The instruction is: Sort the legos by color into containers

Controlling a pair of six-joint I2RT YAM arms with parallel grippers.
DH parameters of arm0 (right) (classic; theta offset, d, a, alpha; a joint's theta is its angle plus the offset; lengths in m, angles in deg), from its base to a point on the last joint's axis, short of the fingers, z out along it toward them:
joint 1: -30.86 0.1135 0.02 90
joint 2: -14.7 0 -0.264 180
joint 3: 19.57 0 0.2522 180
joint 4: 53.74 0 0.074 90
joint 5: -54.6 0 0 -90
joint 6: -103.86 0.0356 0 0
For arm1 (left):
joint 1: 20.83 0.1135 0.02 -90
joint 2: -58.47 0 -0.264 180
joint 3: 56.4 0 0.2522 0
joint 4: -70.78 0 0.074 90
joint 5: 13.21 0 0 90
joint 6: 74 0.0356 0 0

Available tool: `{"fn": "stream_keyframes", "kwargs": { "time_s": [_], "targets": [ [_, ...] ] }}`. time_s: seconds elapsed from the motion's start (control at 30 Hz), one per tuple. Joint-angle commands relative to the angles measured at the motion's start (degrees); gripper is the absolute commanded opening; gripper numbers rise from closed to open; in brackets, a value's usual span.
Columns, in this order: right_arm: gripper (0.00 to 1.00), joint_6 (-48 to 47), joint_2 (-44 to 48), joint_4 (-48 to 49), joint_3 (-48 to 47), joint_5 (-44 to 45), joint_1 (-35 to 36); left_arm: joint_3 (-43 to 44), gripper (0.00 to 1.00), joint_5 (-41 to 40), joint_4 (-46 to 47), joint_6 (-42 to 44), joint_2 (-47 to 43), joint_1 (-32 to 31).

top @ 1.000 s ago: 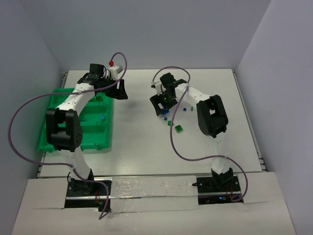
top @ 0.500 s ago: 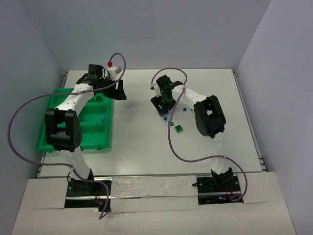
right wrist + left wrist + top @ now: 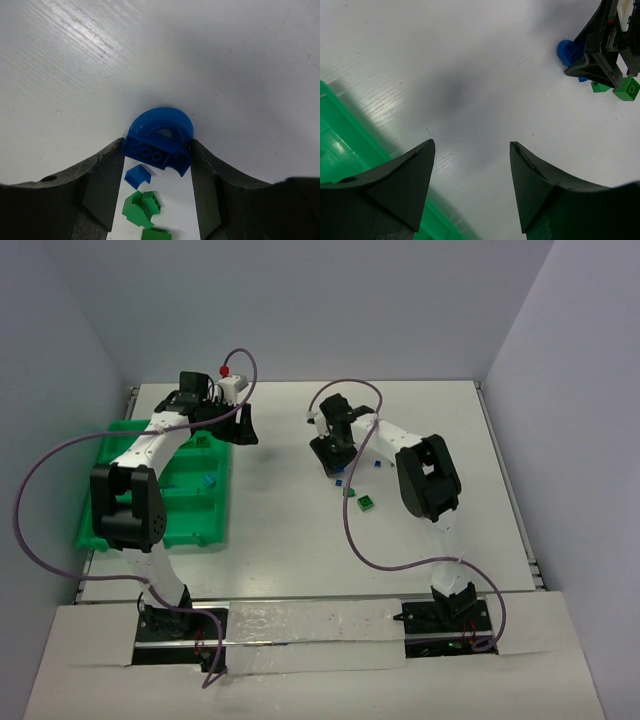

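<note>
Counted from above: two arms, one bright green tray [image 3: 95, 530] at the left of the white table [image 3: 280, 540], with one tiny blue brick [image 3: 208, 481] visible in a bin. Out on the table beside the right gripper [image 3: 335, 455], well apart from the tray: one green plate [image 3: 367, 503], plus a few blue and teal specks too small to count surely.

Counted from the right wrist: two blue pieces and at least two green. Largest by far, a blue arched brick [image 3: 159, 140], glossy, half-round at the far side, straight at the near side with a row of round studs, lying on the table. Pinched between the right gripper's fingers [image 3: 105, 190], touching both inner faces. Just beside it, nearer the camera, a small blue piece [image 3: 137, 176]; nearer again, a cluster of green bits [image 3: 142, 207], partly cut off by the frame edge.

On the other arm, left gripper [image 3: 472, 185] spread wide over bare table at the tray's edge, nothing between its fingers.
</note>
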Motion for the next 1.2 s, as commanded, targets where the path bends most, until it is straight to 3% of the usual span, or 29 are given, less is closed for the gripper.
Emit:
{"fn": "stream_keyframes", "kwargs": {
  "time_s": [0.0, 0.23, 0.43, 0.6, 0.93, 1.17],
  "targets": [
    [0.57, 0.01, 2.61, 0.22, -1.25, -4.77, -1.53, -0.29, 0.72, 2.67, 0.79, 0.93, -2.62, 0.73],
    [0.56, 1.18, 5.49, -1.1, -2.18, -23.99, -5.89, -5.17, 0.74, 13.86, 8.03, 2.04, -6.05, 1.79],
    [0.56, -3.46, 6.86, -2.87, -2.38, -38.4, -6.83, -14.51, 0.77, 24.01, 19.42, 9.65, -12.05, 1.67],
    [0.54, -11.53, 3.76, -11.91, -10.04, -46.67, -6.8, -12.36, 0.77, 28.58, 16.53, 17.95, -10.66, 0.39],
    [0.54, -24.96, 1.01, -26.98, -19.62, -52.13, -4.18, -13.31, 0.77, 29.79, 18.05, 32.55, -12.74, -5.48],
    [0.53, -27.11, 1.55, -31.71, -19.86, -52.05, -2.77, -23.14, 0.77, 25.91, 29.1, 43.1, -19.59, -9.1]
  ]
}}
